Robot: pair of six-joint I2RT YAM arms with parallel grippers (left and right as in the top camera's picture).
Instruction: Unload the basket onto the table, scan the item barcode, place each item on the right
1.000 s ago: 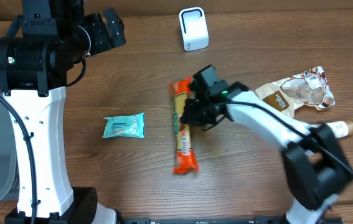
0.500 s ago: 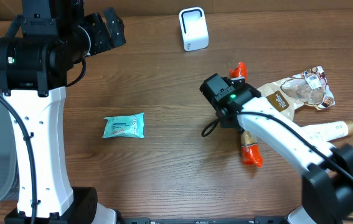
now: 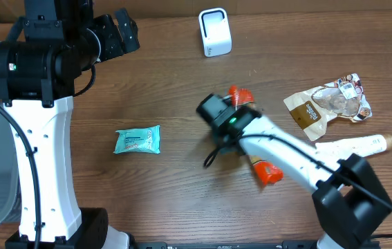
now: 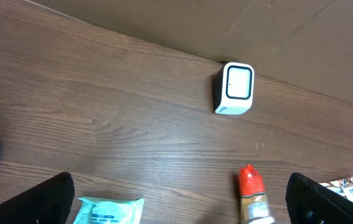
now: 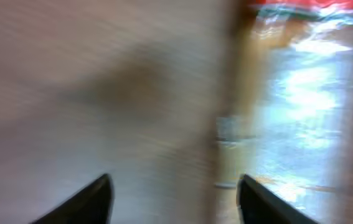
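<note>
right hand (image 5: 175,186) parted | snack packet (image 5: 301,106) just beside 1 finger

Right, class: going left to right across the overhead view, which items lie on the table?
Teal packet → white scanner → long red-ended packet → brown snack bag. The white bottle spans much the same stretch as the bag, so it is left out.

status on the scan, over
Left gripper open, aloft. Right gripper open beside long orange snack packet, not gripped. Nothing between it and small white scanner.
</note>
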